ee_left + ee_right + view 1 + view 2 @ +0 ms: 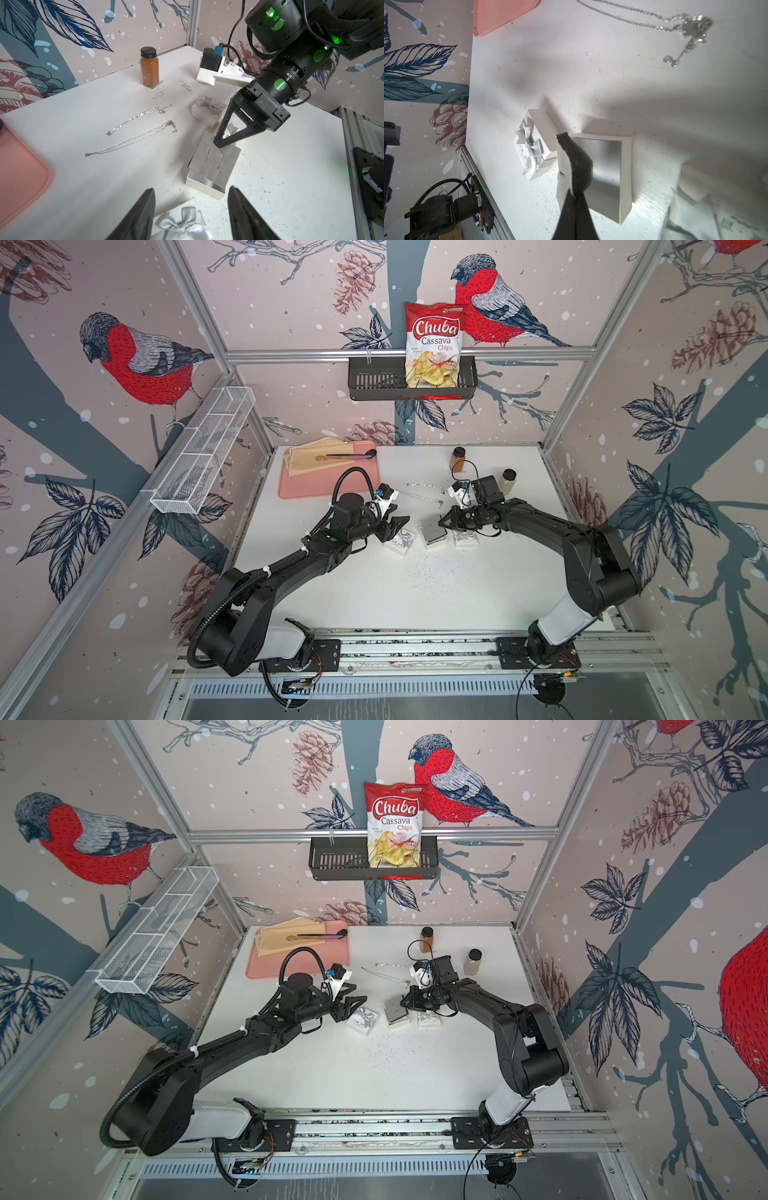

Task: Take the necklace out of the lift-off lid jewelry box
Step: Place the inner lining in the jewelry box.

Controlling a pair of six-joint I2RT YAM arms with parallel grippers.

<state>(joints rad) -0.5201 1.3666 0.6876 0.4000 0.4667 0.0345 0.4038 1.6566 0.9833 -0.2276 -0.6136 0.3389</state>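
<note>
Only the top views take in the shelf level: a Chuba cassava chips bag (434, 346) standing in a black wall basket (374, 381), and a pale spice jar (508, 481) that the right arm mostly hides from the left wrist view. The left wrist view shows what the top views render as faint threads: two silver chains lying stretched on the white table (291, 187), the nearer necklace (133, 141) and a shorter chain (135, 118). Both lie outside the open jewelry box base (204, 188), between it and the pink tray (20, 176), with an orange spice jar (149, 67) beyond them. The right wrist view alone shows the base's bare silvery floor and a pendant cluster on one chain. The right gripper (219, 143) has its fingers pressed together, pinching the far edge of the grey flocked insert (214, 164), which sits tilted over the base. The left gripper (191, 189) has its fingers (145, 209) partly open, holding nothing, above a bow-topped white box (182, 226) just beside the base; whether they touch it cannot be told. A second bowed box (207, 110) sits on the base's far side.
</note>
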